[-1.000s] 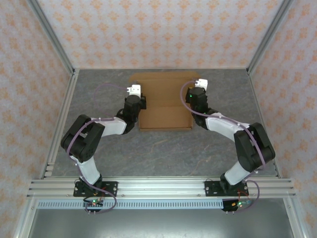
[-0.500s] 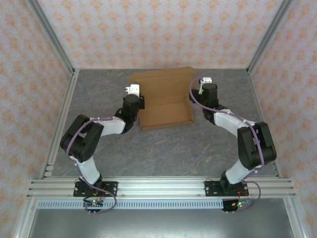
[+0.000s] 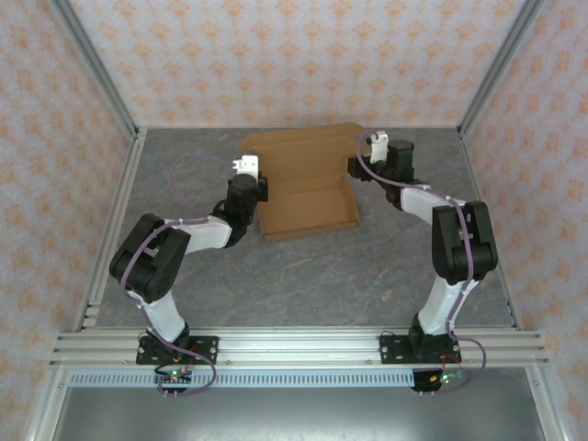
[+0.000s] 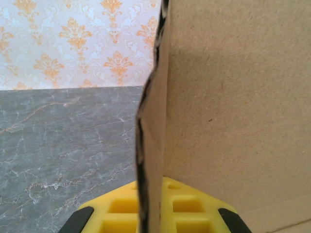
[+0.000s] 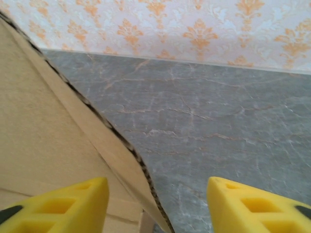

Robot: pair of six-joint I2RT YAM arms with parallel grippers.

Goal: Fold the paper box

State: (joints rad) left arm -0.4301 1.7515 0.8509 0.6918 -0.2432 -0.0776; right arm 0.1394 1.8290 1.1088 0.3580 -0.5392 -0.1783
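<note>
While the paper box lies on the grey marbled surface with its tray half formed and its lid panel raised at the rear, it is attended from both sides. At the box's left side, the left pincer is clenched on the upright left wall. In the left wrist view the corrugated edge of that wall is seen rising from between the yellow fingers, with no gap to either side. This hold is judged to serve two ends: the wall is held upright, and the box is anchored against sliding while its other side is worked.

At the box's right rear corner, the right pincer is released, its fingers well apart. A slanting cardboard edge is seen passing between them, close by one finger and clear of the other, so nothing is grasped there. This straddling stance is judged to be a readiness to catch that edge or press it inward.

With the lid open, the fold is judged unfinished. If the right side is pushed hard, the thin board could be buckled at the left pinch.
</note>
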